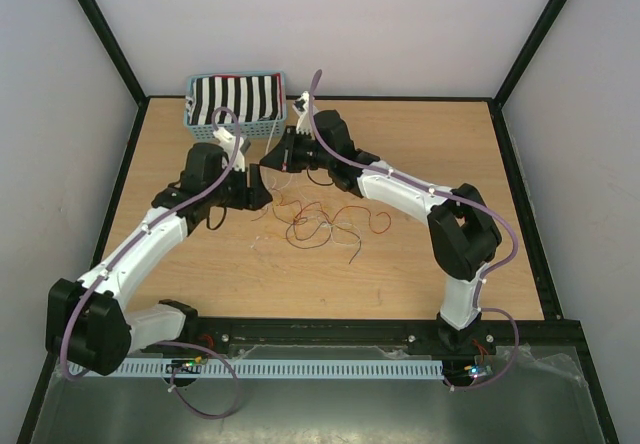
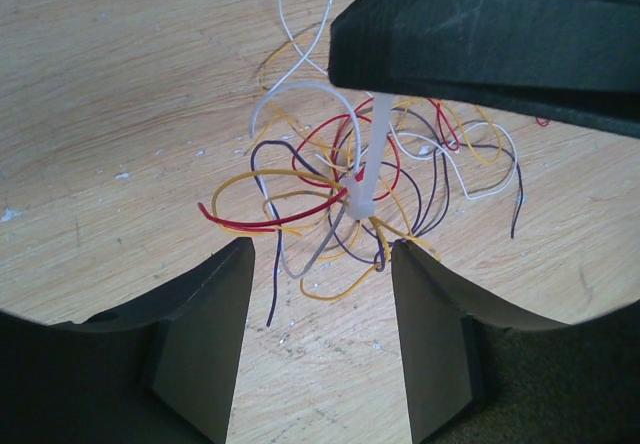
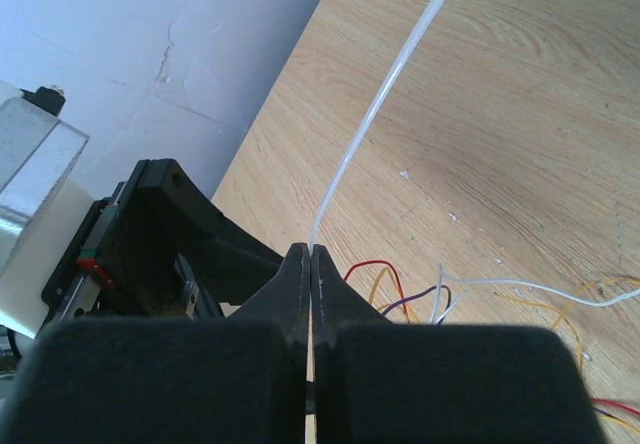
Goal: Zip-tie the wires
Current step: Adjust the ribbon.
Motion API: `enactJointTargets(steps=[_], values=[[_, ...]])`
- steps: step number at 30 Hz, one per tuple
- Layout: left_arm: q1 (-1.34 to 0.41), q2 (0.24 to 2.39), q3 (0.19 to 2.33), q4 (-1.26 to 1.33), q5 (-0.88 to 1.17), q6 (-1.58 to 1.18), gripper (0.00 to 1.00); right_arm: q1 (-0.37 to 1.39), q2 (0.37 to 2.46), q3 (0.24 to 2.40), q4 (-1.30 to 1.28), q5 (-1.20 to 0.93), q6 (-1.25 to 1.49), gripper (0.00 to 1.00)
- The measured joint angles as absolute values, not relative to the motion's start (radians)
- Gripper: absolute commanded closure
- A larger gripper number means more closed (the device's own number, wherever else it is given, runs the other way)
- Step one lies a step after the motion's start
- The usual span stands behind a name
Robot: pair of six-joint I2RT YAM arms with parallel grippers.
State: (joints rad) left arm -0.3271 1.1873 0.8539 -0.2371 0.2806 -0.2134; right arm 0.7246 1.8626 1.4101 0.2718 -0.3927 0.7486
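**Left claw** (image 2: 320, 334): jaws well apart with nothing between them. It hovers well above the table (image 1: 440, 164).

**Right claw** (image 3: 311, 284): jaws pressed together, pinching the zip tie (image 3: 375, 124) at their tips. It sits just beside the left claw, at its 1 o'clock in the top view.

**Zip tie**: white strap. In the left wrist view its long axis runs from a head in the wire bundle up toward 12 o'clock, under the right claw. In the right wrist view the free tail runs on toward 1 o'clock.

**Wires** (image 2: 300, 204): red, yellow, white and dark strands, cinched at the tie's head. Loose loops fan out to all sides with no single heading. In the top view they lie on the wood at 4 o'clock from the left claw.

**Edges**: the wires are well apart from the black near rail (image 1: 330, 332) at 6 o'clock and from the table's right edge at 3 o'clock. A blue basket (image 1: 195, 114) holding striped cloth (image 1: 235, 99) sits against the far edge at 11 o'clock, near both claws.
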Motion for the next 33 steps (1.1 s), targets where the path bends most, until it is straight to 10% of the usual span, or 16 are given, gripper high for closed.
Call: enactJointTargets(steps=[33], values=[[-0.328, 1.208, 0.854, -0.072, 0.309, -0.270, 0.87, 0.725, 1.863, 1.409, 0.279, -0.401, 0.767, 1.00]])
